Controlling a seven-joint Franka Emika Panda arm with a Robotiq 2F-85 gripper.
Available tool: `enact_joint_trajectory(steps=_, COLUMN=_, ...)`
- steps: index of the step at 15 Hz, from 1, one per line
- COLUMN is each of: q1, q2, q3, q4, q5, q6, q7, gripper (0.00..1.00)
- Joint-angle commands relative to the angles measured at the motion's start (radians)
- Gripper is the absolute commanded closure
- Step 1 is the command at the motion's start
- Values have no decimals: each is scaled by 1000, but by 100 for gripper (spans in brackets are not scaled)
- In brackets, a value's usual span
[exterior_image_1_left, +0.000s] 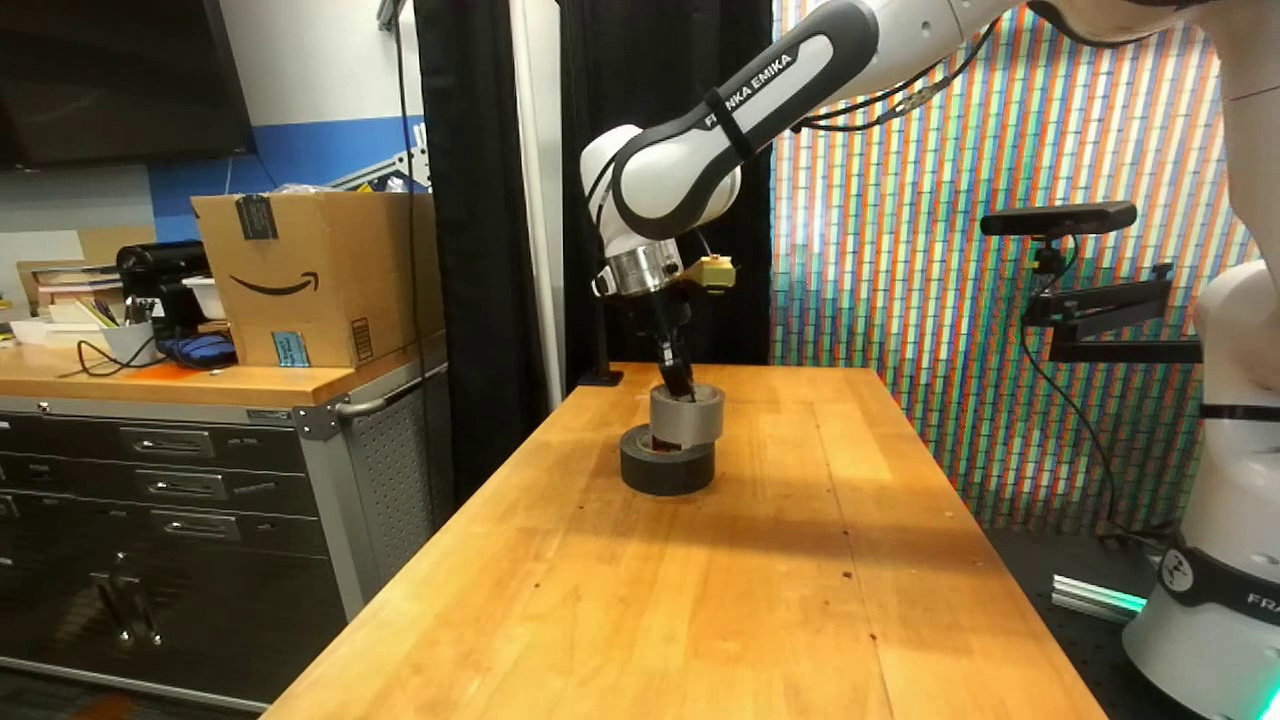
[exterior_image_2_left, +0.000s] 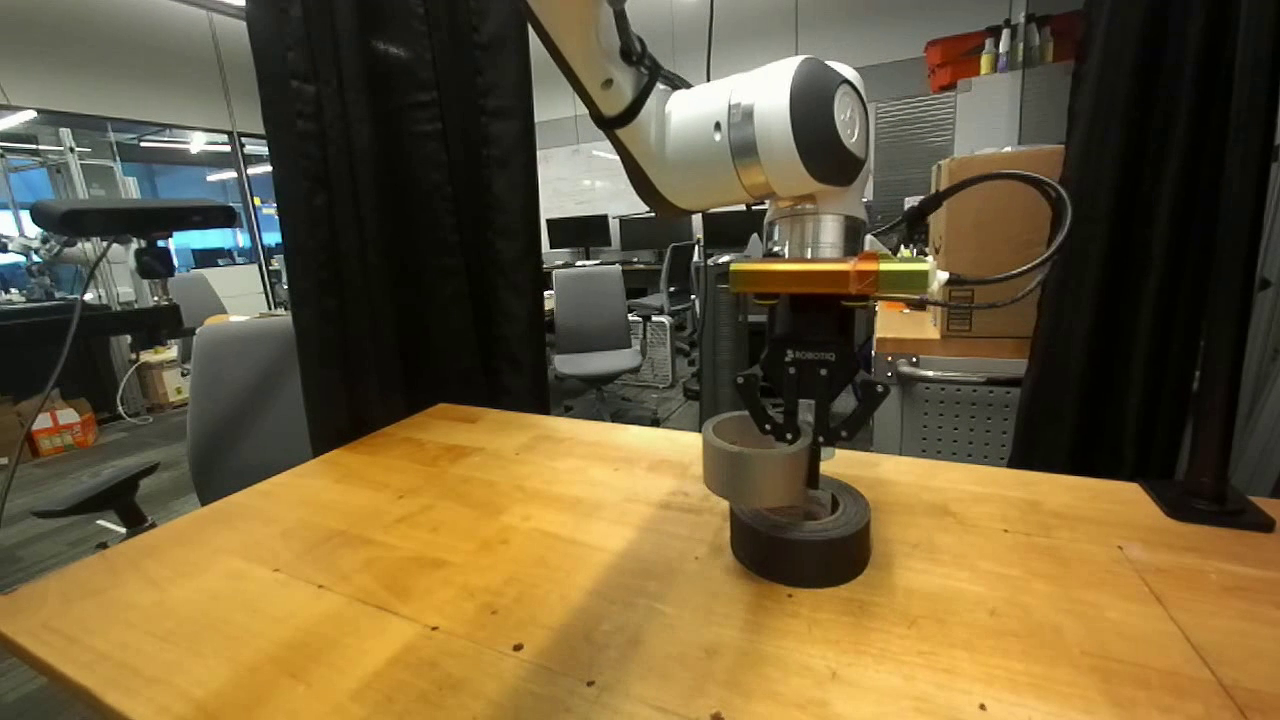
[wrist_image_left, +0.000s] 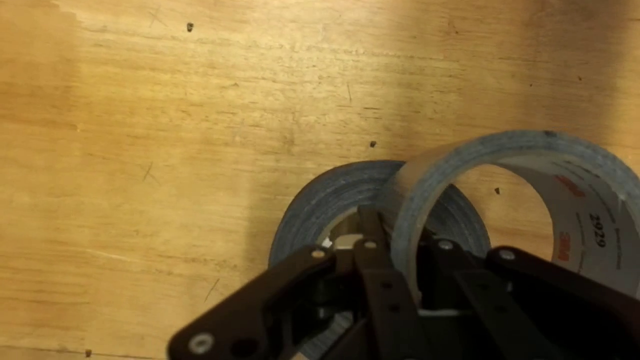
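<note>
One silver tape roll (exterior_image_2_left: 752, 474), wall pinched in the jaws, axis near upright, hangs off-centre over the black tape roll (exterior_image_2_left: 800, 552), offset away from the desk (exterior_image_2_left: 430, 560) corner bearing the black post foot (exterior_image_2_left: 1207, 512).

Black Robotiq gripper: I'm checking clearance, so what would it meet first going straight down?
Likely the black round tape roll, partly under the silver tape roll the gripper holds; whether they touch is unclear.

Lab with robot arm (exterior_image_2_left: 700, 150), monitors (exterior_image_2_left: 579, 232)
</note>
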Motion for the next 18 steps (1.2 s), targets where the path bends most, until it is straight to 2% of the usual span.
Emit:
enact_joint_trajectory(steps=1, q1=-4, q2=67, q3=3, q4=122, q5=-10, q6=-68, q7=-14, gripper=92)
enact_joint_trajectory(steps=5, q1=-12, q2=118, q3=4, q4=218, q5=-5, q6=-101, q7=-13, gripper=92)
enact_joint_trajectory(steps=9, q1=-14, q2=145, q3=5, q4=265, q5=-5, q6=-117, q7=-10, gripper=92)
enact_joint_trajectory(steps=18, q1=-41, q2=137, q3=3, q4=242, q5=9, q6=-94, q7=-19, gripper=92)
